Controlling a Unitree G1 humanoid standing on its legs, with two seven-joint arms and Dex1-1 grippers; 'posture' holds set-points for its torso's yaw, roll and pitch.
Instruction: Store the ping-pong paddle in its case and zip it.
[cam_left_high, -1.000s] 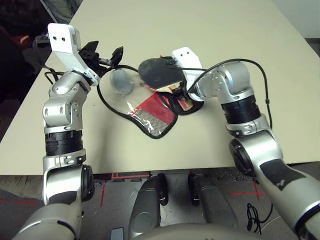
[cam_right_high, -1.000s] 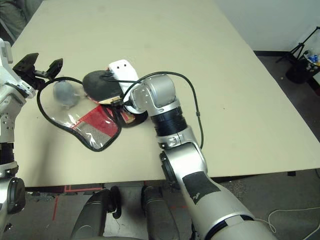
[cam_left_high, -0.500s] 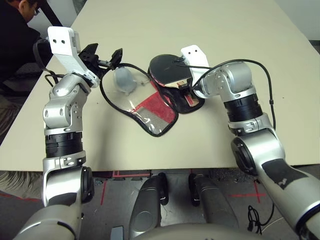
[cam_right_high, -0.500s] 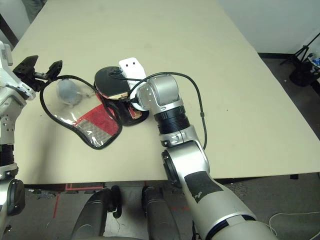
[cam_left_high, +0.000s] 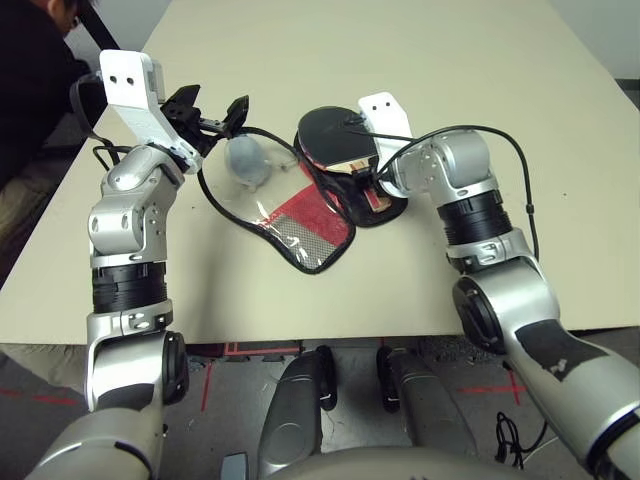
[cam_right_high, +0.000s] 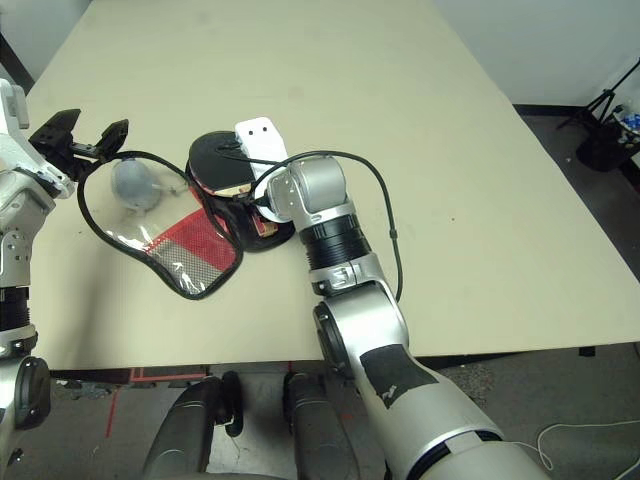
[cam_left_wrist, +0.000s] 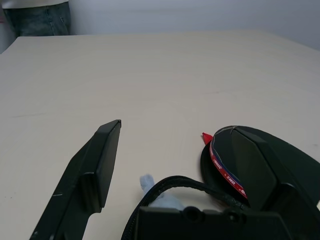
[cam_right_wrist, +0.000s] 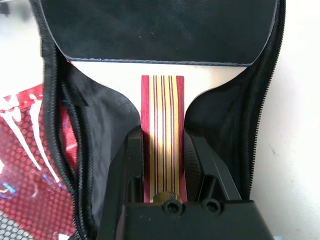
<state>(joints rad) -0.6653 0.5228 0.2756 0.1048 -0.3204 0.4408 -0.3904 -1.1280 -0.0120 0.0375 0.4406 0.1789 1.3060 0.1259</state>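
Observation:
The case (cam_left_high: 300, 228) lies open on the table, its clear flap with the red mesh panel (cam_right_wrist: 22, 150) spread to the left and its black half (cam_left_high: 390, 207) to the right. The ping-pong paddle (cam_left_high: 335, 135) rests in the black half, with its round black face (cam_right_wrist: 160, 30) toward the far side. My right gripper (cam_right_wrist: 161, 150) is shut on the paddle's red-striped wooden handle (cam_right_wrist: 161, 100). My left gripper (cam_left_high: 212, 105) hovers open over the flap's far-left zipper rim (cam_left_wrist: 185, 184), with nothing between its fingers (cam_left_wrist: 102, 157).
A small grey lump (cam_left_high: 245, 160) sits under the clear flap. A person in dark clothes (cam_left_high: 30, 70) is at the table's far left corner. The beige table (cam_left_high: 450, 70) stretches bare beyond and to the right. Its front edge (cam_left_high: 300, 342) is close below the case.
My right gripper has drawn the paddle slightly to the right, off the clear flap and over the black half. The left gripper has stayed open in place.

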